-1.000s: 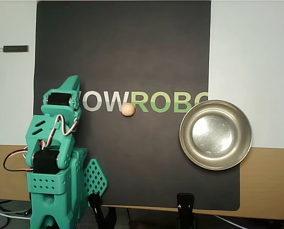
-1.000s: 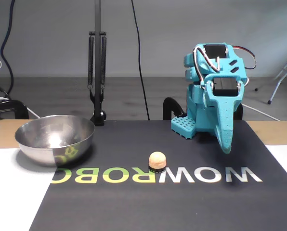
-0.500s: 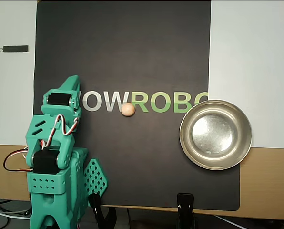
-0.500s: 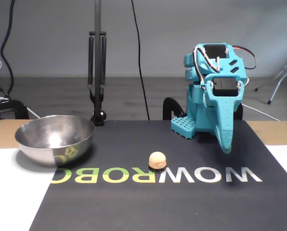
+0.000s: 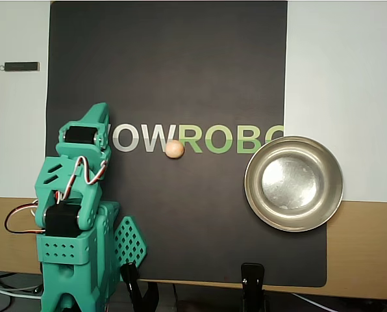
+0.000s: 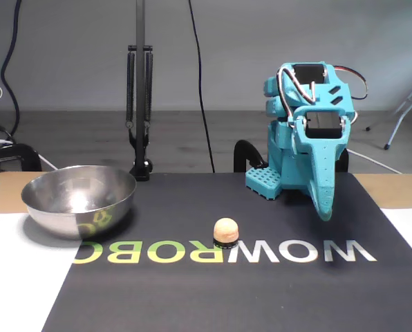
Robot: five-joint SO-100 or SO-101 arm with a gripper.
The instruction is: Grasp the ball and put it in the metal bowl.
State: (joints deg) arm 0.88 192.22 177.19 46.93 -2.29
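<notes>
White-and-wood table [image 5: 336, 78], grey wall behind it in the fixed view. A big black mat [image 5: 167, 71] covers the middle of the table, with "WOWROBO" lettering [image 5: 200, 138] printed across it in white and green; the lettering reads upside down in the fixed view.

Teal arm [image 5: 73, 208] sits folded on its base at the mat's lower left corner in the overhead view, right of centre in the fixed view [image 6: 306, 131]. Red, white and black wires loop over its upper joints. Gripper [image 6: 323, 207] points down toward the mat with its tip just above the surface, near the first W of the lettering. Fingers look pressed together with no visible gap, holding nothing.

Metal bowl [image 5: 294, 184] sits at the mat's right edge in the overhead view, overlapping the last letter of the print, partly on the mat and partly on the table. Empty, shiny inside. In the fixed view it is at the left [image 6: 78, 200], the lettering reflected on its side.

Two black clamps [image 5: 252, 286] grip the near edge of the table in the overhead view. A small dark bar [image 5: 21, 66] lies on the white table, upper left.

Ball [image 5: 174, 149] rests on the mat on the lettering, between the W and the R, well apart from both bowl and gripper. In the fixed view [image 6: 226, 229] it sits on a small dark ring.
</notes>
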